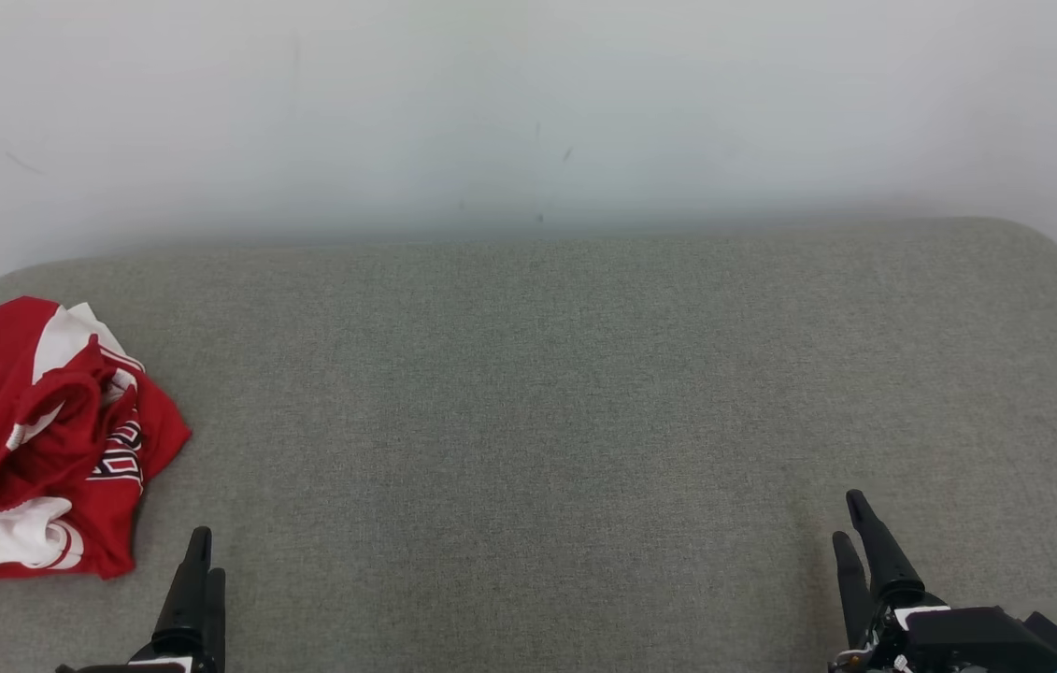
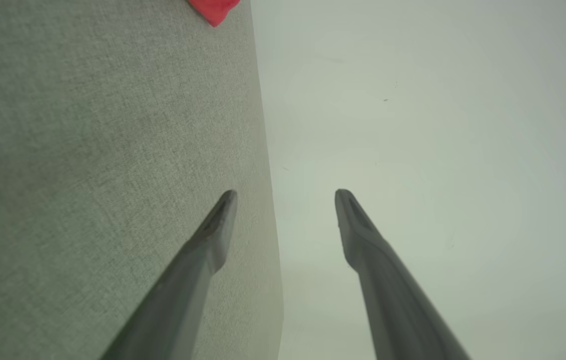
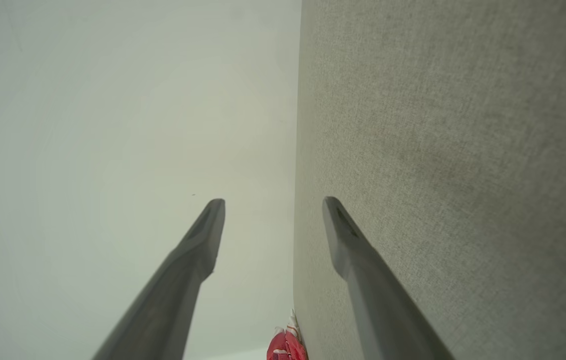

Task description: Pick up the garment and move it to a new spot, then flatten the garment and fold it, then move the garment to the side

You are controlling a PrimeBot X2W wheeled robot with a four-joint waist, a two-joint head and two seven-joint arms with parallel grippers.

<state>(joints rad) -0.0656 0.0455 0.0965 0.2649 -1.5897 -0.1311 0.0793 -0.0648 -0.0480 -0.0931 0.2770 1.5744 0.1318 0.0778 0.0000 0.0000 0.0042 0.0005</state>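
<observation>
A red and white garment (image 1: 33, 439) lies crumpled in a heap at the far left of the grey fabric surface (image 1: 537, 421). A red corner of the garment (image 2: 212, 10) peeks in at the top of the left wrist view, and a small part of the garment (image 3: 287, 347) shows at the bottom of the right wrist view. My left gripper (image 1: 206, 551) stands at the lower left, just right of the heap and apart from it. My right gripper (image 1: 850, 519) stands at the lower right, far from the garment. In both wrist views the fingers are spread with nothing between them: left gripper (image 2: 287, 192), right gripper (image 3: 273, 200).
The grey surface has rounded far corners and ends against a pale wall (image 1: 528, 112). Its wide middle stretch lies between my two grippers.
</observation>
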